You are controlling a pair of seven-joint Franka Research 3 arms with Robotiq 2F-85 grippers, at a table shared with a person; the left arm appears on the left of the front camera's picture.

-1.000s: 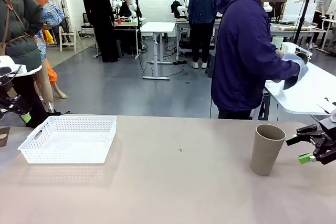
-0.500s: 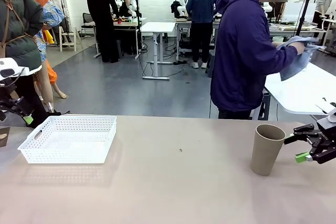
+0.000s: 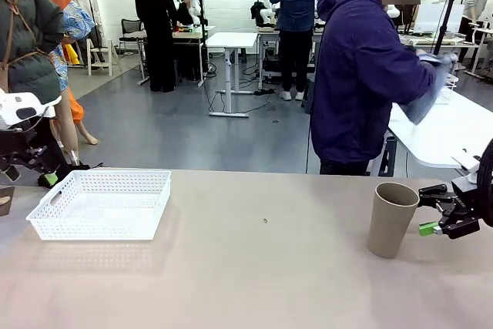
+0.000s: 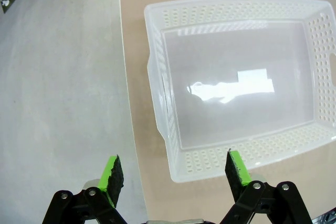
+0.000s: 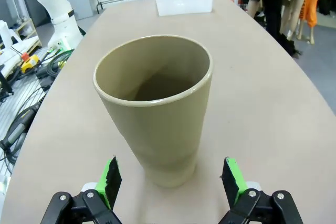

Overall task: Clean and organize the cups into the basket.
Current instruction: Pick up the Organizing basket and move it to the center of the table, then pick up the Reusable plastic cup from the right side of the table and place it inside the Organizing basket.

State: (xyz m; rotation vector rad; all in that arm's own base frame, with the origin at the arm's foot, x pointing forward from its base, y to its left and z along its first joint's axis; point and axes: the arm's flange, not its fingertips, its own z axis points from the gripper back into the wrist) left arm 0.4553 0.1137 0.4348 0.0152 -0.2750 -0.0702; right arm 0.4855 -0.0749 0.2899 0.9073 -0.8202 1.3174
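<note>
right pincer (image 3: 425, 209) edged closer to tan cup (image 3: 390, 219)

I could read no text, label, brand or number in any view; the tan cup (image 3: 390, 219) and the white basket (image 3: 100, 204) had plain surfaces.

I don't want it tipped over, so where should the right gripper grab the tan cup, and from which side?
Grip the tan cup across its wall near mid-height, coming level from the robot's right, where the open right gripper faces it. It stands upright, handleless, tapering toward the base, so a low hold would likely slip.
</note>
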